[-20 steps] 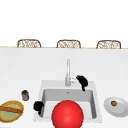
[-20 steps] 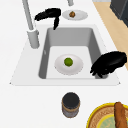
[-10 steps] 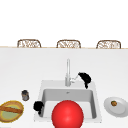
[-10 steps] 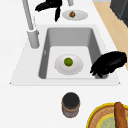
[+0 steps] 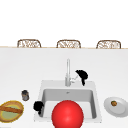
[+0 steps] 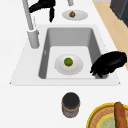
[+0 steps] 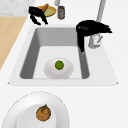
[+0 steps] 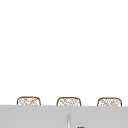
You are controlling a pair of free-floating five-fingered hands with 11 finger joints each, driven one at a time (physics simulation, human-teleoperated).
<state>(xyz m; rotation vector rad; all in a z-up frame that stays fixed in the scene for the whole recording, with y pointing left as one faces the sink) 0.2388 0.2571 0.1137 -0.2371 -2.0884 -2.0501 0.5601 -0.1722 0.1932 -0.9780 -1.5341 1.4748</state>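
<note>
My right hand [image 5: 82, 75] hovers just right of the tall faucet [image 5: 68, 72], level with its side lever. Seen from the right, the right hand [image 7: 91, 28] lies flat above the faucet's lever [image 7: 96, 41], with straight fingers [image 7: 80, 42] pointing over the lever and only the thumb hanging by the basin's back edge, holding nothing. From the left, the same hand [image 6: 42, 5] sits behind the faucet [image 6: 31, 25]. My left hand [image 5: 38, 106] floats at the sink's front left corner, fingers relaxed and holding nothing; it is also seen as the left hand [image 6: 108, 63] and the left hand [image 7: 37, 13]. In the basin lies a white plate [image 6: 75, 68] with a lime [image 6: 68, 61].
A big red ball [image 5: 67, 115] fills the foreground before the sink [image 5: 96, 100]. A dark jar [image 5: 25, 95] and a yellow-rimmed dish [image 5: 11, 117] with a baguette stand on the left. On the right, a white plate [image 5: 121, 107] holds a brown nut-like thing [image 7: 43, 113]. Several chair backs line the far counter edge.
My right hand has risen slightly and shifted beside the faucet, its fingers now pointing toward the faucet above the lever. The left hand has not moved.
</note>
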